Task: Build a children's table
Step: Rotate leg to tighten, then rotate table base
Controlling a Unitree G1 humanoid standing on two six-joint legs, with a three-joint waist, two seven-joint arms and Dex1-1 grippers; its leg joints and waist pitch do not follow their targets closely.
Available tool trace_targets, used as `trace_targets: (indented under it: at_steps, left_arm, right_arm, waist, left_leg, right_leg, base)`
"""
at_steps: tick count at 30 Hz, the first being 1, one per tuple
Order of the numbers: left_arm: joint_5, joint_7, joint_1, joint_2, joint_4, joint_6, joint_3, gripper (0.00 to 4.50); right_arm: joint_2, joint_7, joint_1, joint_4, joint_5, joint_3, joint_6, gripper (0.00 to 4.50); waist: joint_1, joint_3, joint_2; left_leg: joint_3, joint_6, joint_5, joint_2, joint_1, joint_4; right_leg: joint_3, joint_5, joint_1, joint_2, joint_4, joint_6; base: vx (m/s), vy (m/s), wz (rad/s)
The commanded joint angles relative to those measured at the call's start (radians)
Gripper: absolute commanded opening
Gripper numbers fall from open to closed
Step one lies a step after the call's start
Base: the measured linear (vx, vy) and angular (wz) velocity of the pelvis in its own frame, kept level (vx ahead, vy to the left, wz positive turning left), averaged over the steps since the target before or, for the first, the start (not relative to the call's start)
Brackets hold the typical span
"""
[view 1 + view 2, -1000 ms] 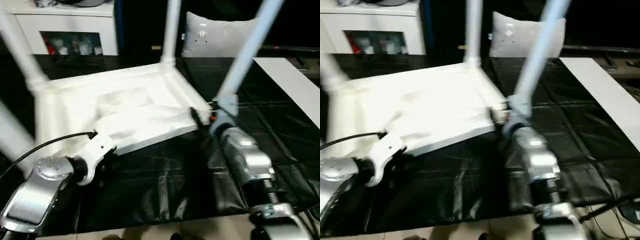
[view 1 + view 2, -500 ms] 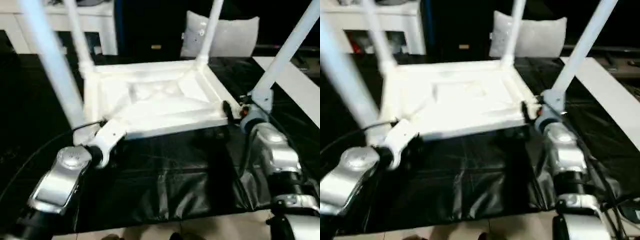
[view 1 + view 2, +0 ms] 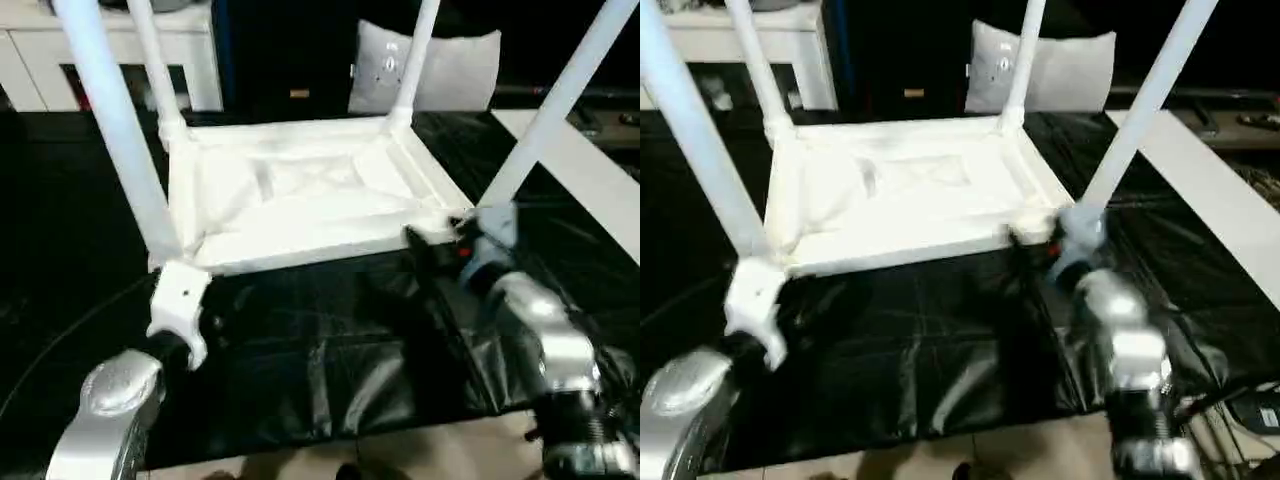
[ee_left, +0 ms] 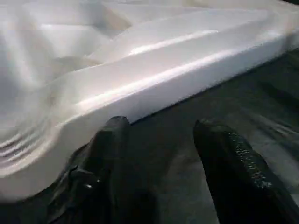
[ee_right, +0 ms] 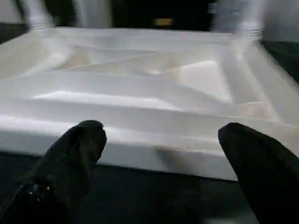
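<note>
top: The top (image 3: 300, 205) is seen upside down on the black sheet (image 3: 330, 350), ribbed underside up, toward the sheet's far half, its near edge facing the robot.
legs: 4 legs are seen standing up from the corner sockets: near-left (image 3: 115, 130), far-left (image 3: 150, 60), far-right (image 3: 415, 60), near-right (image 3: 555, 105). All 4 appear seated; how firmly cannot be told.
left gripper: The left gripper (image 4: 163, 140) is seen just off the top's near edge by the near-left corner, over the sheet. Its fingers (image 4: 110, 149) are parted with nothing between them; one fingertip is close under the rim, and contact cannot be told.
right gripper: The right gripper (image 5: 159, 140) is seen facing the top's near edge by the near-right corner, its fingers (image 5: 77, 154) spread wide and nothing held.
surroundings: A cushion (image 3: 440, 70) is seen beyond the sheet's far edge, a flat board (image 3: 585, 170) along its right edge, and a white cabinet (image 3: 30, 70) at the far left.
step: The leg fitting is judged to be done, or nearly so, with both grippers free of the table. The step in hand is judged to be a release or a regrasp at the near edge.
next move: Either each leg is to be checked for tightness, or the near rim is to be gripped at both corners so the table can be turned onto its legs. A level, matched hold by the 2 grippers is called for, since the long legs would make the load top-heavy during a flip.
risk: A leg that is not fully seated could work loose when the table is tipped.
</note>
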Motion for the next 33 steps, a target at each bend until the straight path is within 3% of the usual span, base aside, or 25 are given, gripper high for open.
trace_targets:
  at_steps: [1,5,7,9,13,18,25,29,33]
  left_arm:
    - [0.011,0.054,-0.01,-0.013,-0.019,-0.009,0.039,2.88]
    - [-0.004,0.085,-0.08,-0.004,0.03,-0.017,0.073,3.13]
    - [-0.001,0.113,-0.125,-0.002,0.063,-0.014,0.095,3.3]
    - [0.004,0.162,-0.158,-0.018,0.077,0.011,0.125,3.43]
    - [-0.003,0.202,-0.168,-0.05,0.063,0.046,0.145,3.7]
    - [-0.011,0.229,-0.18,-0.069,0.048,0.055,0.155,4.02]
    - [0.008,0.29,-0.144,-0.112,-0.015,0.067,0.144,4.42]
    - [0.03,0.313,-0.206,-0.082,0.047,0.041,0.171,4.42]
    - [-0.001,0.25,-0.298,-0.015,0.186,-0.006,0.186,4.42]
  right_arm:
    - [0.0,0.026,0.039,-0.079,0.022,0.033,0.061,4.5]
    - [0.004,0.015,0.075,-0.124,0.003,0.072,0.104,4.5]
    - [0.008,-0.001,0.081,-0.123,-0.013,0.081,0.113,4.5]
    - [0.009,-0.007,0.087,-0.131,-0.027,0.095,0.125,4.5]
    - [0.014,-0.013,0.092,-0.153,-0.029,0.101,0.152,4.5]
    - [0.016,-0.02,0.089,-0.164,-0.026,0.108,0.168,4.5]
    - [0.021,0.032,0.089,-0.177,-0.003,0.113,0.131,4.5]
    - [0.002,0.119,0.097,-0.212,0.045,0.128,0.169,4.5]
    - [-0.012,0.157,0.09,-0.198,0.061,0.129,0.186,4.5]
  waist:
    - [-0.003,-0.063,0.002]
    - [-0.003,-0.063,0.011]
    - [-0.003,-0.064,0.01]
    - [-0.006,-0.067,0.02]
    - [-0.011,-0.069,0.013]
    - [-0.01,-0.071,0.019]
    - [-0.007,-0.076,0.014]
    - [0.0,-0.075,0.021]
    - [0.007,-0.075,0.02]
  left_leg:
    - [-0.003,0.041,-0.309,0.015,0.006,-0.07]
    - [-0.01,0.032,-0.328,0.011,0.009,-0.071]
    - [-0.011,0.029,-0.327,0.011,0.01,-0.072]
    - [-0.016,0.019,-0.324,0.013,0.005,-0.074]
    - [-0.017,0.024,-0.323,0.015,0.004,-0.075]
    - [-0.015,0.031,-0.295,0.016,0.006,-0.072]
    - [-0.013,0.041,-0.26,0.019,0.002,-0.07]
    - [-0.015,0.05,-0.23,0.021,0.002,-0.073]
    - [-0.015,0.042,-0.247,0.016,0.009,-0.072]
  right_leg:
    - [0.04,-0.52,0.04,-0.05,-0.104,-0.033]
    - [0.036,-0.544,0.037,-0.048,-0.111,-0.009]
    - [0.036,-0.54,0.038,-0.05,-0.111,-0.005]
    - [0.035,-0.504,0.046,-0.05,-0.106,-0.019]
    - [0.036,-0.467,0.049,-0.051,-0.105,-0.04]
    - [0.041,-0.421,0.05,-0.053,-0.098,-0.068]
    - [0.045,-0.359,0.056,-0.054,-0.09,-0.092]
    - [0.046,-0.321,0.059,-0.053,-0.087,-0.096]
    - [0.045,-0.355,0.057,-0.053,-0.092,-0.096]
  base:
    - [0.0,0.0,0.0]
    - [0.0,0.0,0.0]
    - [0.0,0.0,0.0]
    - [0.0,0.0,0.0]
    - [0.0,0.0,0.0]
    - [0.0,0.0,0.0]
    - [0.0,0.0,0.0]
    - [0.0,0.0,0.0]
    - [0.0,0.0,0.0]
